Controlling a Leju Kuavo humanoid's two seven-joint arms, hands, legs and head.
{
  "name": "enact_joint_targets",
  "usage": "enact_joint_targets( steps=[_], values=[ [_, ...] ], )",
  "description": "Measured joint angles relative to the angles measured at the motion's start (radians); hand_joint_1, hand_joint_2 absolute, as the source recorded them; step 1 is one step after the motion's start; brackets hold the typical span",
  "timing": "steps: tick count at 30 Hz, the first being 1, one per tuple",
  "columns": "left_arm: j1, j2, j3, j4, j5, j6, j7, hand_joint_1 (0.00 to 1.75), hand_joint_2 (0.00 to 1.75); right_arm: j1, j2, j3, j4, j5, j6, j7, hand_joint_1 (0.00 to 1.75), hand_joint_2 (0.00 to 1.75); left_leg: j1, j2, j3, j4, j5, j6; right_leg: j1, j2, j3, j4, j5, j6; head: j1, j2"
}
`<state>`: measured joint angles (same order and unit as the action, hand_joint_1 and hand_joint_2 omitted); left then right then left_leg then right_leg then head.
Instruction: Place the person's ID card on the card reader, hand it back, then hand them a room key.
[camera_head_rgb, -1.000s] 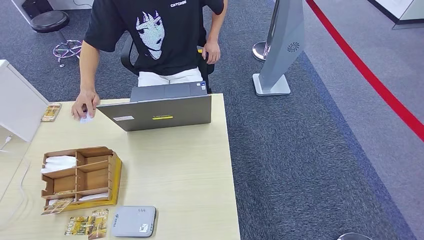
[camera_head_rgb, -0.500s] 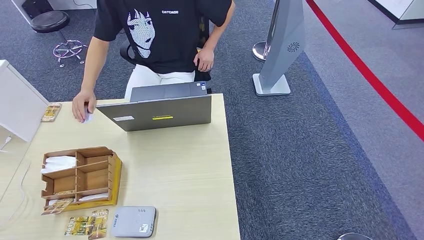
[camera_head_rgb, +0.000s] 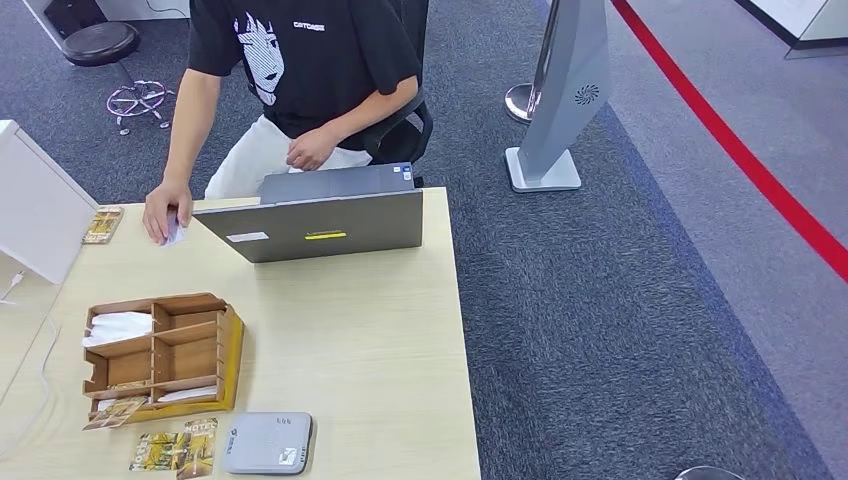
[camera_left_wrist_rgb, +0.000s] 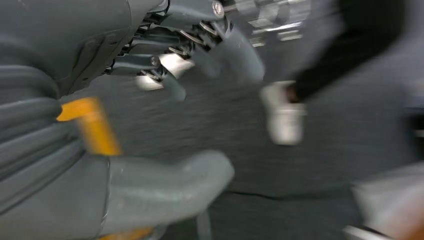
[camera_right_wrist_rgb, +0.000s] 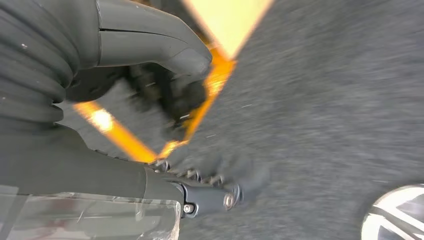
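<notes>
Since the earlier frames the person has swung round toward the left, and the free hand has come off the chair back to the lap; the other hand has stayed on the far left corner of the desk, over a small pale card. This is probably the ID card, part hidden by the fingers.

Left to right on the desk: a wooden organiser with white slips in its compartments, printed hotel cards lying just in front of it, and the grey card reader beside those at the near edge. A laptop stands at the far side, lid toward the robot.

Left hand: fingers spread, holding nothing, hanging over grey carpet; view blurred. Right hand: also blurred, fingers apart, nothing in it as far as can be told.

Judgement: the task is at its very start, the card not yet taken. The next move calls for raising an arm to the far left corner, taking the card, and laying it flat on the reader.
</notes>
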<state>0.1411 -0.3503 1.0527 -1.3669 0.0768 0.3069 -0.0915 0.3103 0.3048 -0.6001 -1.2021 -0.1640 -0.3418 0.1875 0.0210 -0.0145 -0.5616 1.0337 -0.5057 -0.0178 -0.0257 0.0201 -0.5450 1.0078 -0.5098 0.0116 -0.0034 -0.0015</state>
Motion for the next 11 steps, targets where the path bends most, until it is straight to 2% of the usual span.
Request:
enact_joint_targets(
  steps=[5,8,11],
  values=[
    [-0.099,0.026,0.139,0.372,-0.076,0.035,0.062,1.75,1.75,-0.004,0.000,0.004,0.069,0.060,0.018,0.116,1.75,1.75,0.000,-0.001,0.000,0.000,0.000,0.000,0.000,-0.001,0.000,0.000,0.000,0.000,0.001,0.000],
    [-0.122,0.051,0.163,0.552,-0.145,0.047,0.109,1.75,1.75,0.005,0.000,0.017,0.084,0.065,0.044,0.164,1.75,1.75,0.000,0.000,0.000,0.000,0.000,0.000,0.000,-0.001,0.000,0.000,0.000,0.000,0.002,0.000],
    [-0.133,0.073,0.172,0.658,-0.171,0.045,0.126,1.75,1.75,0.017,0.000,0.027,0.088,0.092,0.088,0.194,1.75,1.75,0.000,0.000,0.000,0.000,0.000,0.000,0.000,-0.001,-0.001,-0.001,0.000,0.000,0.002,0.000]
  ],
)
